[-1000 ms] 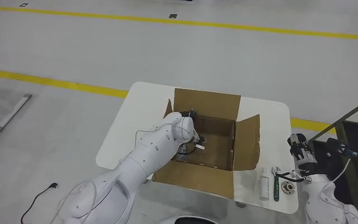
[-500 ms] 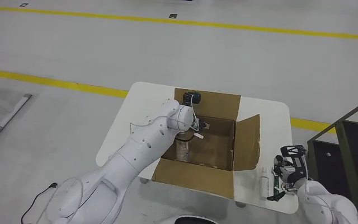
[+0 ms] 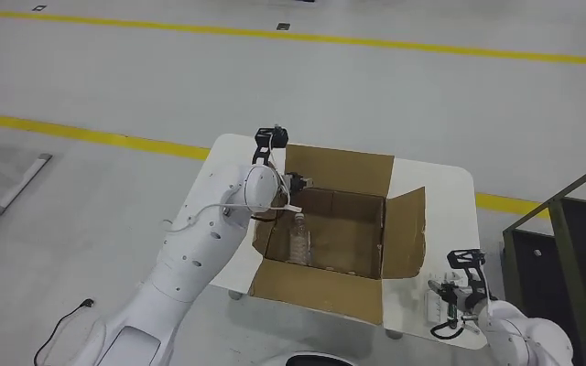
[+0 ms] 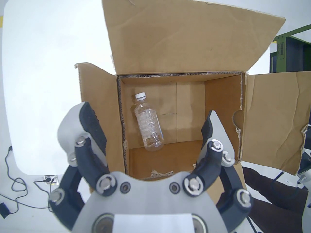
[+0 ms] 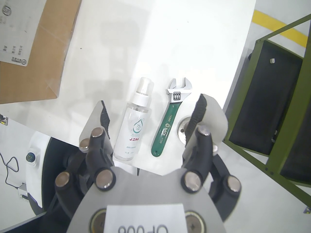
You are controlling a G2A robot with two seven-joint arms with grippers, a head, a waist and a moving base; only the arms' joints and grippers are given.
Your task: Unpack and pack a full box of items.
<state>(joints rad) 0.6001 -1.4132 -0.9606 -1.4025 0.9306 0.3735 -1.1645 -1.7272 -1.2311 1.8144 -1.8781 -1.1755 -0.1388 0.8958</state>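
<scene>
Transferring items between the box [image 4: 223, 93] and the surface [image 5: 170, 25] is the step in hand. Whether this is the end of unpacking or the start of packing cannot be settled from the layout alone.

One water bottle [image 4: 148, 127] lies on its side on the box floor, close to the wall on the left arm's side, cap pointing away from the robot. The left hand [image 4: 148, 112] hangs above the open box, jaws spread wide and empty, over the bottle and well apart from it.

The right hand [image 5: 153, 110] hangs above the surface beside the box, jaws likewise spread and empty. Beneath it lie a spray bottle [image 5: 133, 124] and a wrench [image 5: 170, 120], side by side and parallel. A round metal part [image 5: 182, 128] lies just beside the wrench handle, partly hidden by one finger.

Next move, as judged: lower the right hand, centre the jaws across a single item, and close without catching its neighbour, since the items lie close together.
</scene>
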